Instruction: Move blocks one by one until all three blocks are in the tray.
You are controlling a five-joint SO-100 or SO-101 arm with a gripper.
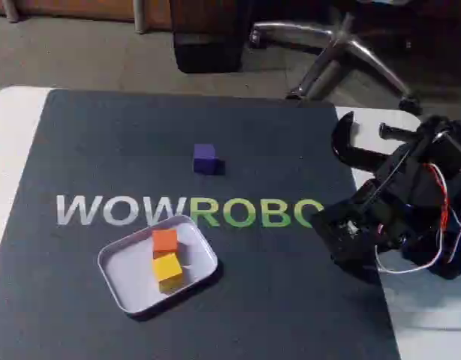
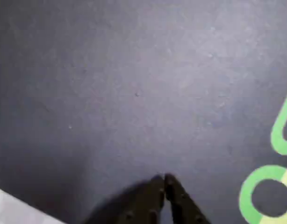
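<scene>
The tray (image 1: 115,264) sits on the dark mat (image 1: 103,150) toward the near left part of the desk (image 1: 13,127), just below the white "WOW" lettering (image 1: 122,210). Inside it the orange block (image 1: 164,240) and the yellow block (image 1: 167,268) lie touching, the orange one nearer the far rim. The purple block (image 1: 205,158) rests alone on the mat, well apart from the tray, toward the far edge and about mid-width. The black arm (image 1: 411,202) is folded low over the mat's right edge, with red and white wires looping from it. In the wrist view the end effector (image 2: 164,179) points at bare mat, its two dark tips pressed together and holding nothing, with green letters (image 2: 269,196) off to the right. An office chair base (image 1: 343,52) stands on the floor beyond the desk.
</scene>
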